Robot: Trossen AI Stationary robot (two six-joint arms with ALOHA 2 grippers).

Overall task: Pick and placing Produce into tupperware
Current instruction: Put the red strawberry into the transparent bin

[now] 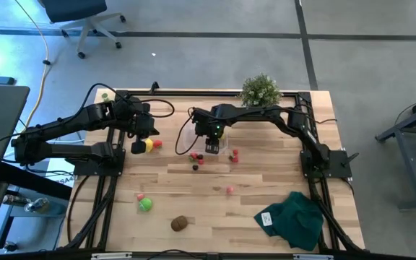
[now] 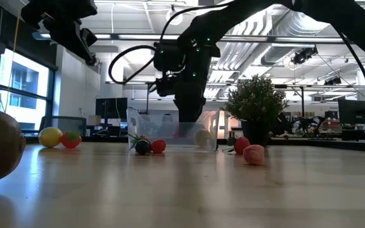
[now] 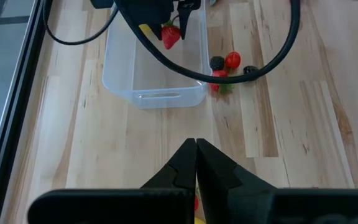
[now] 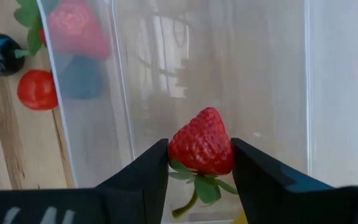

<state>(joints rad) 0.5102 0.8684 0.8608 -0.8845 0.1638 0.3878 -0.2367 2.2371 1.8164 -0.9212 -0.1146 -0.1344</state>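
You have on the table: one clear tupperware, one lemon, one green ball, one brown kiwi, one potted plant, one green cloth.

Strawberry sits between right pincer fingers, seemingly inside the tupperware.

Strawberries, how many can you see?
2. One strawberry is pinched in the right hand over the tupperware. Another lies on the table beside it. Farther small red fruits could be strawberries too.
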